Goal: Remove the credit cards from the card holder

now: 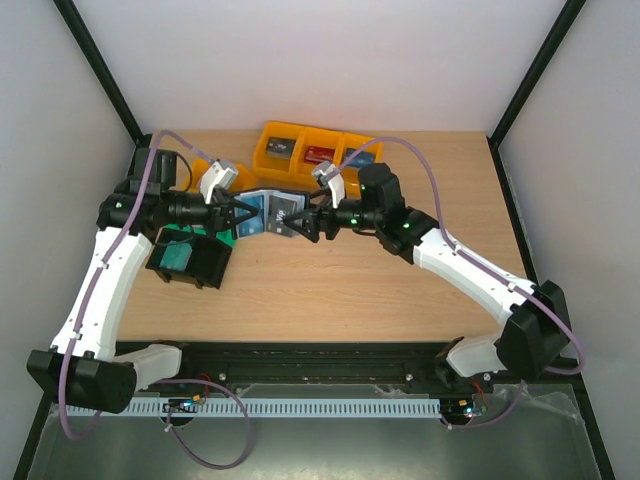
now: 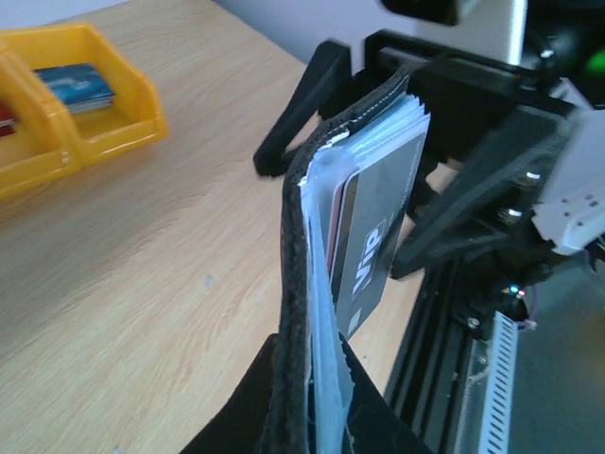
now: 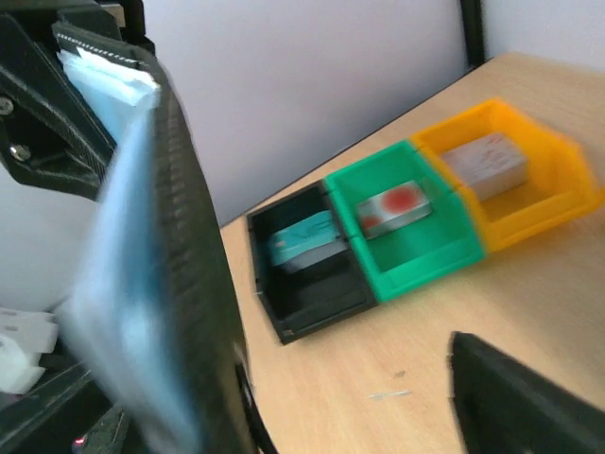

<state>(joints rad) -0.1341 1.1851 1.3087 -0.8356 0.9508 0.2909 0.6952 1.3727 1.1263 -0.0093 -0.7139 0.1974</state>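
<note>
Left end effector [image 1: 240, 213] pinched tight on the black leather-like bifold card holder [image 1: 268, 212], held above the wooden counter [image 1: 330, 290] — thin plastic credit cards [image 2: 373, 255] tucked inside; right end effector [image 1: 299, 222] spread wide, straddling its far end

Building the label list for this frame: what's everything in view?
table: one, light wood, under everything
yellow bins: four, three in a row at the back, one beside the green bin
green bin: one, between the black and a yellow bin
black bin: one, left side, end of that row
loose cards: one per bin; teal in black, red-and-white in green, grey in yellow, blue and red at the back
card holder: one, black, mid-table between the grippers
dark card: one, lettered, sticking out of the holder; more behind, count unclear
arms: two, white and black
left gripper: shut on the card holder
right gripper: open, fingers either side of the holder
</note>
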